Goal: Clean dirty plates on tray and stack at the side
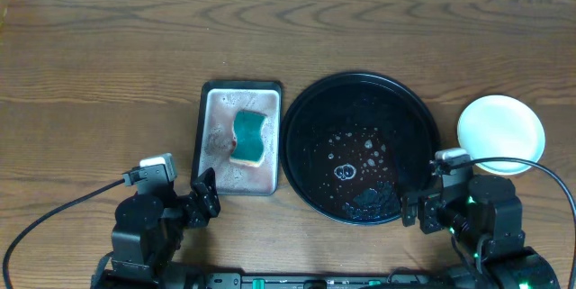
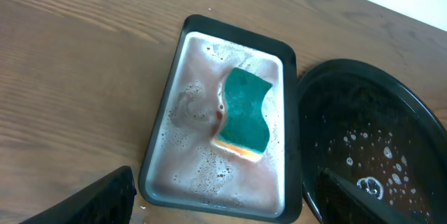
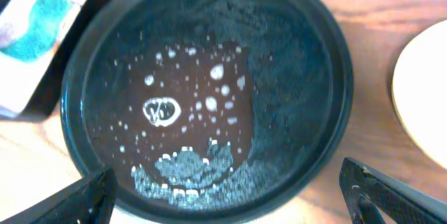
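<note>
The round black tray (image 1: pixel 301 109) sits mid-table and holds only dark water with white foam; it also shows in the right wrist view (image 3: pixel 336 77) and the left wrist view (image 2: pixel 391 88). A pale plate (image 1: pixel 500 133) rests on the bare wood to the tray's right, seen also in the right wrist view (image 3: pixel 427 102). I cannot tell whether other plates lie under it. My left gripper (image 1: pixel 205 199) (image 2: pixel 223 210) is open and empty at the silver tray's near edge. My right gripper (image 1: pixel 416 208) (image 3: pixel 230 206) is open and empty over the black tray's near rim.
A rectangular silver tray (image 1: pixel 214 100) (image 2: pixel 162 140) with soapy reddish water lies left of the black tray. A green sponge (image 1: pixel 248 138) (image 2: pixel 244 112) lies in it. Bare wood tabletop surrounds the trays.
</note>
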Tool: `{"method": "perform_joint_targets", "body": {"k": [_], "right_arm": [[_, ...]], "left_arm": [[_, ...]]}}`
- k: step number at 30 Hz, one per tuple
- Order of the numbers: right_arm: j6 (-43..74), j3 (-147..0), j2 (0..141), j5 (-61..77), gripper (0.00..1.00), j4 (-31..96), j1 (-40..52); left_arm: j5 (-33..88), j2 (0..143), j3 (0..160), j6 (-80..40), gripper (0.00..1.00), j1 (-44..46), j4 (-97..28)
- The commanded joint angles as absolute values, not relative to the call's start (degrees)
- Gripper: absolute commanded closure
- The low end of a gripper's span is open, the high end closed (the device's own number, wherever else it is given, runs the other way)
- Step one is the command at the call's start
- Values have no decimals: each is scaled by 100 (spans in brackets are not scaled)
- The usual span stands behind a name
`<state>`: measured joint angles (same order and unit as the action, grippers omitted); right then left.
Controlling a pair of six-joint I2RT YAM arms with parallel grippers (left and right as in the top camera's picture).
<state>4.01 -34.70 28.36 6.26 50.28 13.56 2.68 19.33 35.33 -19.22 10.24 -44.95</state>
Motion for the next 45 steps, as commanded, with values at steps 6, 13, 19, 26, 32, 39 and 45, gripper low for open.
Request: {"method": "perform_joint_targets", "body": {"k": [6,13,19,26,32,39,45], "right_arm": [[78,-3238,2161,187,1,4276,1100],[78,-1796,755,305,1,1619,720],[78,-373,27,301,1,-790,607],[75,-32,30,134,1,226,576],[78,-32,34,172,1,419,576],[78,-32,38,172,1,414,576],[78,-32,38,172,1,416,576]], "left_arm": [[259,1907,3492,-1826,18,1041,-4488],[259,1907,3492,-1824,18,1041,-4488],[259,1907,3492,-1824,18,1041,-4488],[259,1907,3494,-1824,18,1041,-4488],[259,1907,3492,-1824,18,1041,-4488],[259,1907,3492,-1824,18,1041,-4488],[259,1907,3494,-1824,18,1041,-4488]]}}
